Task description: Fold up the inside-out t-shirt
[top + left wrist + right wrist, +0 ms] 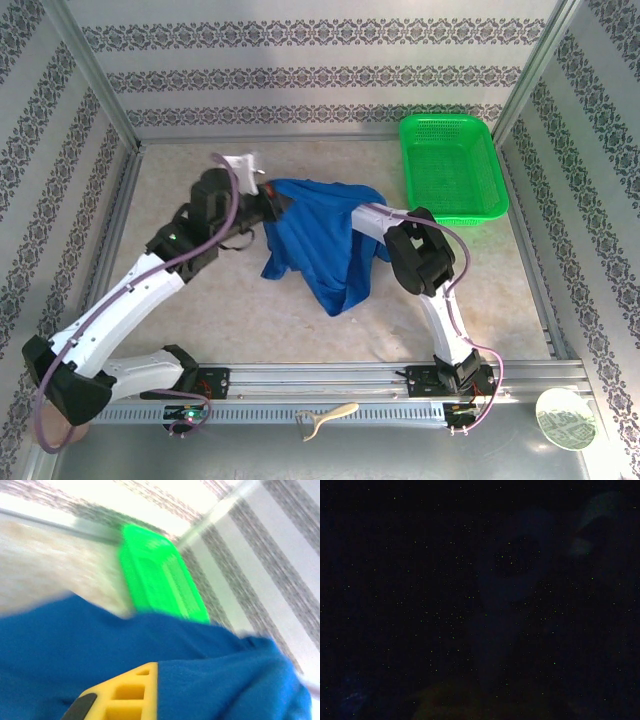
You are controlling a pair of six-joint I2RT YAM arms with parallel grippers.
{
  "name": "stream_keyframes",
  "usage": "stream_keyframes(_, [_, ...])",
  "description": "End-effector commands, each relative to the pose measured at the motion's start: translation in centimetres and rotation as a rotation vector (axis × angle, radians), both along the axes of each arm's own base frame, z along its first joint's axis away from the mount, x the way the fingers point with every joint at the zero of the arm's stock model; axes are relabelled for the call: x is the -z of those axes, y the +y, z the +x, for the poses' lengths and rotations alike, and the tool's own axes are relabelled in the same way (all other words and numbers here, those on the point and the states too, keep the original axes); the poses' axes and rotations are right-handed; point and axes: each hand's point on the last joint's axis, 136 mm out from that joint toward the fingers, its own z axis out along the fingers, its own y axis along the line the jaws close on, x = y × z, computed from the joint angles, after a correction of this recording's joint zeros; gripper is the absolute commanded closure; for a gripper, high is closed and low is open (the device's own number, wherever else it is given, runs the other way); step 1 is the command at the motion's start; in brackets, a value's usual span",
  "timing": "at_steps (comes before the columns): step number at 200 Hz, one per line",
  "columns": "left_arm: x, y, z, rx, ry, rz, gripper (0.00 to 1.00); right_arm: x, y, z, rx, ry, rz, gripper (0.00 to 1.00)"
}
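The overhead view was bright, even and sharp. The left wrist view was motion-blurred, its green plastic basket glaring; the right wrist view was nearly black, speckled with noise.

Logged left arm: white shell on the long links, black housings at the joints, black cap at the near-left elbow. Noted purple cable routed outside the shell, ending at a white block on the far end. Spotted a small green light on one black joint, another by the black base.

Logged right arm: white-and-black build as well, bulky black joint housing, pink-purple cable arched beside it, red wiring at its black base.

Left wrist view: yellow moulded finger with rectangular hollows, black pad at one end.
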Motion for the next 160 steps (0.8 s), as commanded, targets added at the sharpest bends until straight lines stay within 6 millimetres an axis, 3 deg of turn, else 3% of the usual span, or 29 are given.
stream_keyframes(1, [0.3, 4.1, 4.3, -0.14, 0.023, -0.074, 1.0, -5.3, 3.3, -0.4, -0.107, -0.129, 0.196, 1.0])
stream_keyframes(33, [5.2, 9.0, 10.4, -0.283, 0.149, -0.102, 1.0, -7.7, 3.3, -2.5, -0.099, -0.164, 0.326, 1.0])
stream_keyframes(70, [10.3, 10.5, 14.3, -0.322, 0.267, -0.042, 1.0, -11.7, 3.9, -4.0, -0.104, -0.206, 0.447, 1.0])
stream_keyframes(121, [17.2, 12.4, 15.6, -0.358, 0.425, 0.057, 1.0, -21.9, 3.5, -3.1, -0.078, -0.349, 0.637, 1.0])
stream_keyframes(160, [19.1, 12.2, 15.7, -0.322, 0.444, 0.083, 1.0, -29.2, 2.5, -0.5, -0.019, -0.472, 0.776, 1.0])
